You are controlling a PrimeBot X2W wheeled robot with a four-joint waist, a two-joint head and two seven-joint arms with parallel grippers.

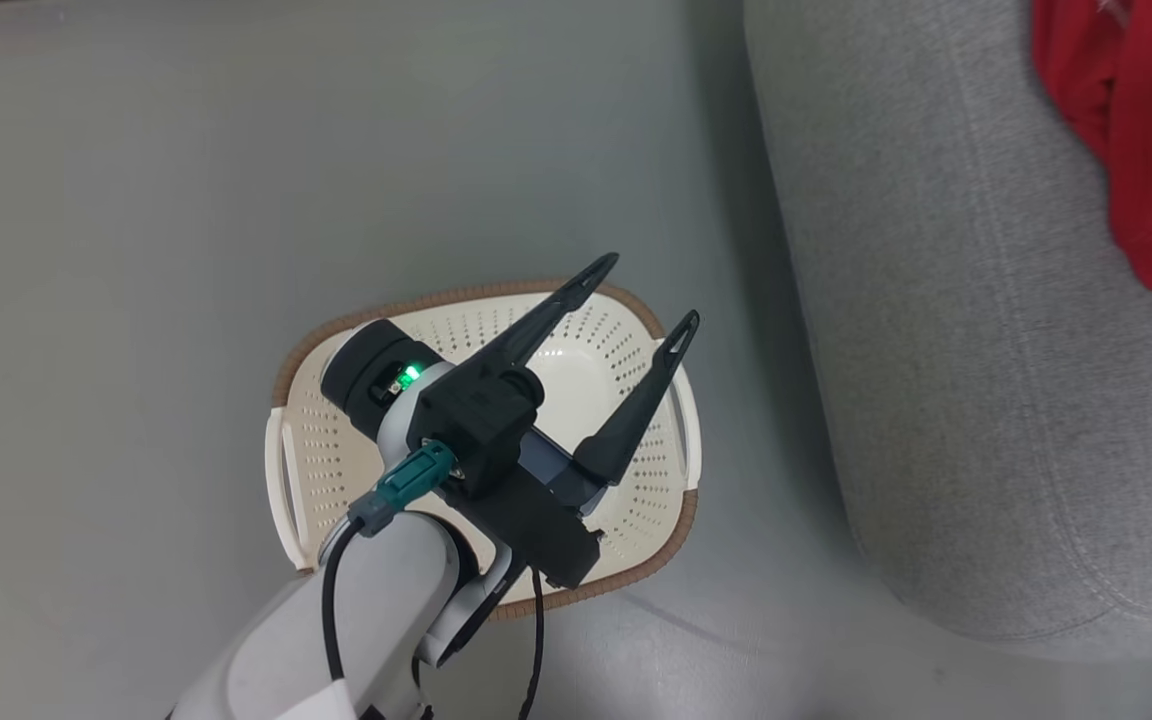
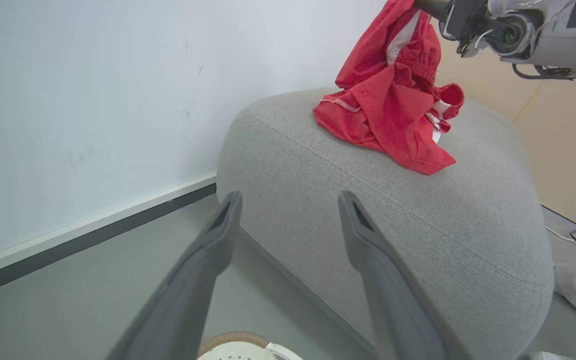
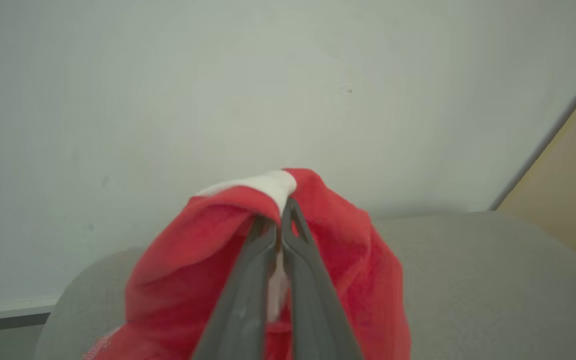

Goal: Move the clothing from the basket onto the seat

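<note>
While the right tool [image 3: 283,210] clamps the red clothing [image 2: 388,115], lower folds resting on the grey sofa seat [image 2: 368,225], it should lower first, then release well inside the rounded edge. The left tool [image 1: 648,290] hangs spread open over the basket [image 1: 476,297], which looks empty.

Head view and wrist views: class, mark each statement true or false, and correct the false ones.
1. The left gripper is open above the basket. True.
2. The right gripper is shut on the clothing. True.
3. Clothing lies in the basket. False: what shows of its inside is bare, and the clothing's lower part rests on the sofa.
4. The basket stands on the sofa. False: it stands on the floor beside the sofa.
</note>
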